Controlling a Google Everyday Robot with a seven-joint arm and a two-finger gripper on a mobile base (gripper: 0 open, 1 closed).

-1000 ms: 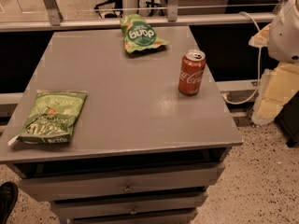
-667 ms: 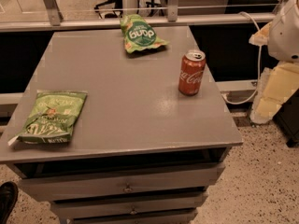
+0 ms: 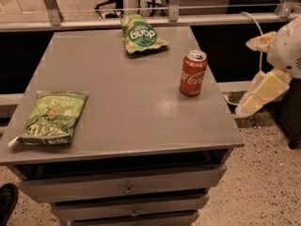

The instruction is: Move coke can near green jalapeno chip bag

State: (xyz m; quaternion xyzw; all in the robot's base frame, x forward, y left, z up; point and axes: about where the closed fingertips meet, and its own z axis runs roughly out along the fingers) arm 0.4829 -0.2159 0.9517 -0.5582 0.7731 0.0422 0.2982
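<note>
The coke can [image 3: 193, 73] stands upright on the grey table [image 3: 127, 107], on the right side and close to the right edge. A wide stretch of bare tabletop runs from it to the green jalapeno chip bag [image 3: 53, 117]. That bag lies flat at the front-left corner, its lower end reaching the front and left edges. A smaller green pouch [image 3: 141, 33] lies near the back edge. The gripper [image 3: 261, 92] hangs off the table beyond the right edge, apart from the can. It is spread open.
</note>
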